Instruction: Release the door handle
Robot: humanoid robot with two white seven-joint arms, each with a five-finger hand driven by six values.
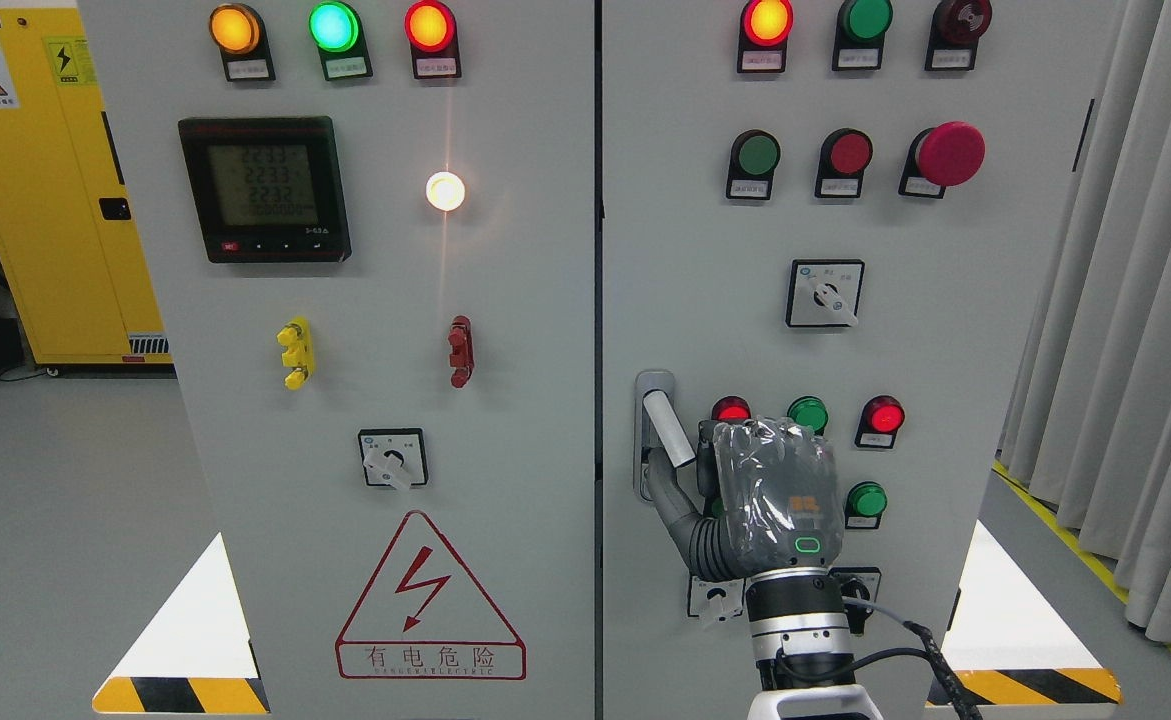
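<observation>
Grey door handle [667,427] swung out from cabinet door [945,400] – right hand [760,490] beside it, thumb hooked beneath for pull; whether fingers grip, cannot tell – release pending.

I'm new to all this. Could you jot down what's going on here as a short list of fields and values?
Place: grey electrical cabinet with two doors
Working hand: right hand, arm rising from the bottom edge right of the middle
Hand position: beside the door handle on the right door, thumb reaching toward it
Handle: silver lever, swung out from its plate
Grip: cannot tell whether the hand holds the handle
Other hand: not in view
Nearby: rotary switch above; warning triangle on the left door
</observation>
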